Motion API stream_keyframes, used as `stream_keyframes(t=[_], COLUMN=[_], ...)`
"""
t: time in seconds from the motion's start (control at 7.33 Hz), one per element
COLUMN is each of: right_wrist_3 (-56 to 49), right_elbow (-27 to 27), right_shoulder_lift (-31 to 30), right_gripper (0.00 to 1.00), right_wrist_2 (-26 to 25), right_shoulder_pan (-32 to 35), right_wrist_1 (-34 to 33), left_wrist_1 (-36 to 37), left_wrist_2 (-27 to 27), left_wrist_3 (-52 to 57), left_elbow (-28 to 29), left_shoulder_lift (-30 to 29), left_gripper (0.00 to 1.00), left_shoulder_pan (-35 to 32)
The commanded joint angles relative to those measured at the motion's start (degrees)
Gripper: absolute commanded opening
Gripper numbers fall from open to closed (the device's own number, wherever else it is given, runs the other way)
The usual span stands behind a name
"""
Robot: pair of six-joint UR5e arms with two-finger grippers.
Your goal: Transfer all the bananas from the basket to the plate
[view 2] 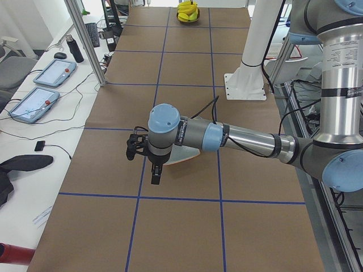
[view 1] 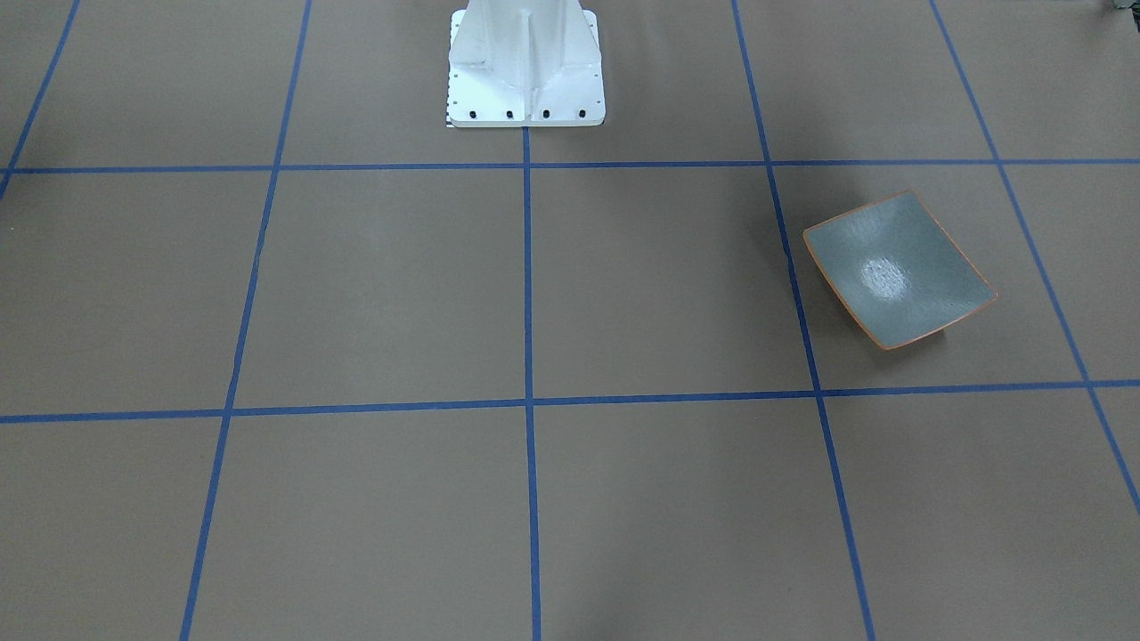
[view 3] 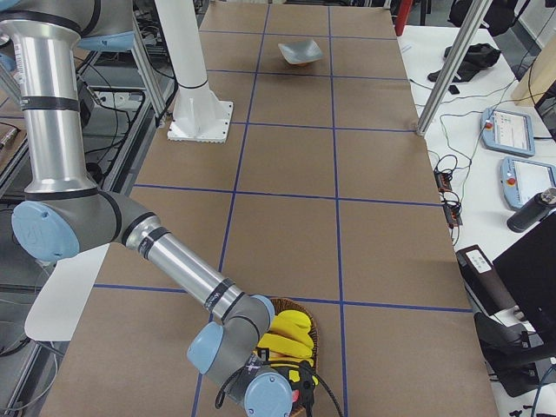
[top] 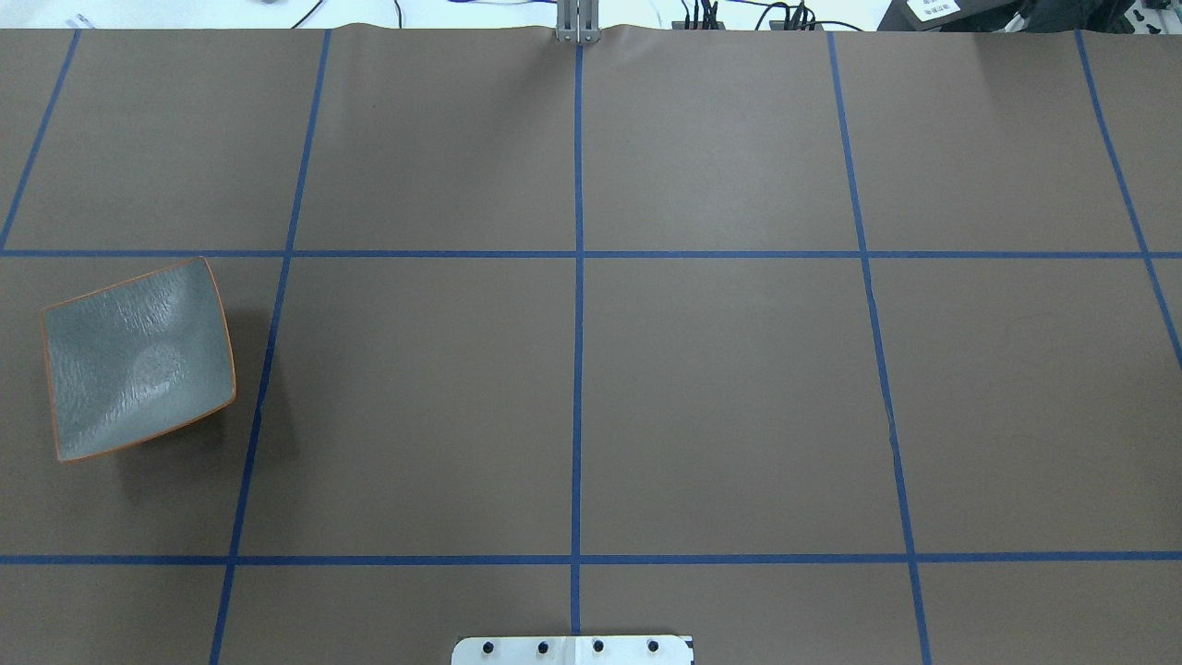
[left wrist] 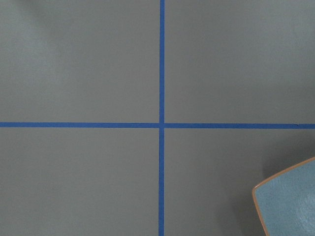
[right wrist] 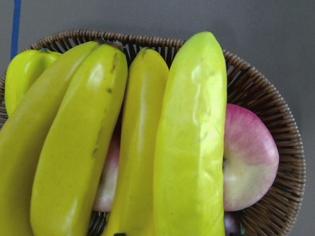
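Bananas point(right wrist: 123, 147) all sit in basket point(right wrist: 275, 113), bottom centre of right-side view. Right pincer point(view 3: 295, 382) hangs just above, prob. for first pick. Plate point(top: 138, 360) is empty, mid-left overhead. Left pincer point(view 2: 153, 170) hovers beside it. Right pincer is open; can't tell whether left one is open or closed.

4 bananas point(right wrist: 142, 147) lie side by side in the basket point(right wrist: 275, 113), over an apple point(right wrist: 248, 157); the plate point(top: 138, 360) sits well apart at the tabletop's point(top: 720, 388) opposite, left end.

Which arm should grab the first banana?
The right arm: it hovers right over the bananas in the basket. The left arm is far off, beside the empty plate.
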Motion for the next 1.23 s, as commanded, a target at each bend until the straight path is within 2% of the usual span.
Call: stream_keyframes(t=[0.0, 0.14, 0.68, 0.95, 1.09], right_wrist_3=[-0.1, -0.1, -1.5, -1.2, -1.0], right_elbow=[0.0, 0.0, 0.9, 6.0, 10.0], right_shoulder_lift=[0.0, 0.1, 1.5, 1.3, 1.8], right_gripper=[0.18, 0.0, 0.0, 0.0, 0.0], right_wrist_2=[0.0, 0.0, 0.0, 0.3, 0.4], right_shoulder_pan=[0.7, 0.8, 3.5, 4.5, 4.5], right_wrist_1=[0.0, 0.0, -0.2, -1.8, -5.9], left_wrist_1=[0.1, 0.1, 0.1, 0.1, 0.0], left_wrist_2=[0.0, 0.1, -0.2, -0.3, -0.3], left_wrist_3=[0.0, -0.1, -0.1, -0.1, -0.1], left_elbow=[0.0, 0.0, -0.1, -0.1, -0.1], left_shoulder_lift=[0.0, 0.0, 0.0, 0.0, 0.0], left_gripper=[0.99, 0.99, 0.99, 0.99, 0.99], left_shoulder_pan=[0.0, 0.0, 0.1, 0.1, 0.1])
